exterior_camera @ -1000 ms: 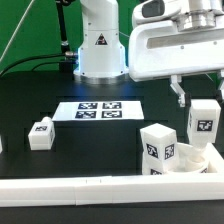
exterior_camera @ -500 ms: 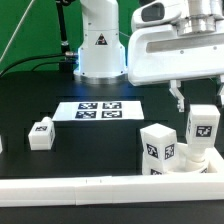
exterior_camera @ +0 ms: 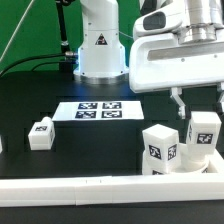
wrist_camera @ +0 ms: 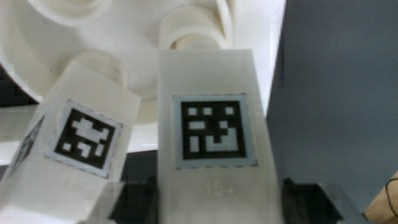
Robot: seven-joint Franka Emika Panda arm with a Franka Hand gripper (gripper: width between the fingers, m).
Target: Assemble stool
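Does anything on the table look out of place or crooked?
Nothing damaged. A loose leg sits alone at the exterior view's left, far from the seat. There, the free leg rests flat on the table, away from the held leg in the tool.

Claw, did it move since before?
Yes. The claw went down in the exterior view, now lower against the fixed marker board, taking its leg closer to the seat.
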